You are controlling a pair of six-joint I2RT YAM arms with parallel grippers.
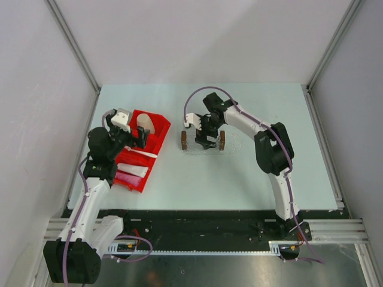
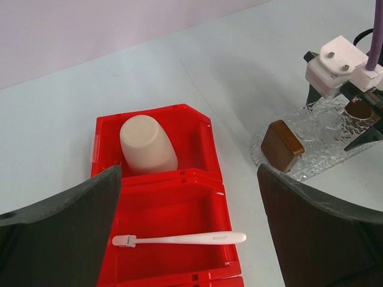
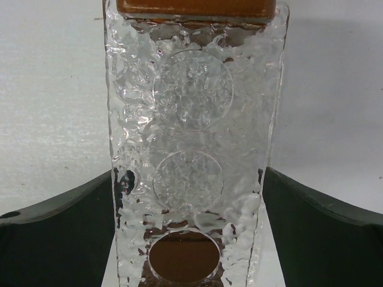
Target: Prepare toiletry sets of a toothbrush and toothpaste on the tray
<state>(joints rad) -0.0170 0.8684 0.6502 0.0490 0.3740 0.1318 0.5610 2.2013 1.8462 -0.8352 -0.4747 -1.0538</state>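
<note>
Tray [image 3: 191,89] empty; toothbrush [image 2: 179,239] and tubes [image 1: 133,173] lie in the red bin [image 2: 197,173]. Left gripper [image 2: 188,197], jaws spread, hovers above the toothbrush; right gripper [image 3: 188,185], jaws spread, straddles the tray.

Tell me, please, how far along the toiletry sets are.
Done: nothing; the tray holds no items. In hand: nothing held; the open left gripper hovers over the toothbrush in the red bin, and the right gripper straddles the tray. Remaining: move the toothbrush, white tube and pink tube onto the tray.

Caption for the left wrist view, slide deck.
Open left claw above the red bin: white toothbrush in one compartment, tan cup in the next, clear tray at right.
</note>
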